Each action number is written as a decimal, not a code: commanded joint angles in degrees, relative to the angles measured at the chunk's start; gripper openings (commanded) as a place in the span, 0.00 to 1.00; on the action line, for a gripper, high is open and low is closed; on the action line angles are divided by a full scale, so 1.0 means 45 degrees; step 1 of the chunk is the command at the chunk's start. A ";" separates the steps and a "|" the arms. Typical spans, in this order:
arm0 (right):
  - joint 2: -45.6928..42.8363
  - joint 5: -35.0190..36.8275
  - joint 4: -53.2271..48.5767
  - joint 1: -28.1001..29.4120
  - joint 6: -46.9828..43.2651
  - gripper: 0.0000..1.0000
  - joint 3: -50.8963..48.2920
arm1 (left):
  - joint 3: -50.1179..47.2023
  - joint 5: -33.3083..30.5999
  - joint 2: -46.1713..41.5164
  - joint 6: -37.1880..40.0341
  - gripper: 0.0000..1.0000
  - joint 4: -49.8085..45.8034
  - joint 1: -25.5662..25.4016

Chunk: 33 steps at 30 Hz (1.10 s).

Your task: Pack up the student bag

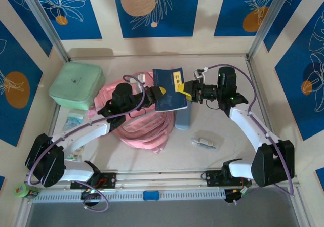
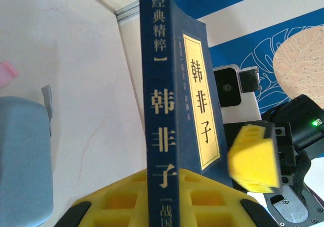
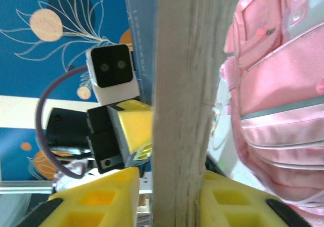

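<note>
From above, the student bag (image 1: 147,131) lies flat on the counter (image 1: 167,162), left of the middle and partly under the left arm. Its long way runs from the far side to the near side, leaning a bit to the right at the near end. A green box (image 1: 76,85) sits near its far left corner, and a grey-blue case (image 1: 183,120) lies just beside its right edge. Above the bag, both hands meet at a blue book (image 1: 168,88). The left hand (image 1: 159,92) is on the book's left side and the right hand (image 1: 185,91) is on its right. In the left wrist view, the left hand pinches the book by its spine. In the right wrist view, one yellow finger (image 3: 228,201) touches the pages and the other sits just beside them. I cannot tell if the right hand pinches yet. The pink bag fills the right side there, pockets facing the camera.
</note>
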 commanded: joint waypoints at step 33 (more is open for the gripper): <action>-0.1139 0.2096 -0.7012 -0.1410 -0.5331 0.00 -0.0822 | 0.1232 -0.6132 0.0105 1.2616 0.67 -1.1295 -0.2467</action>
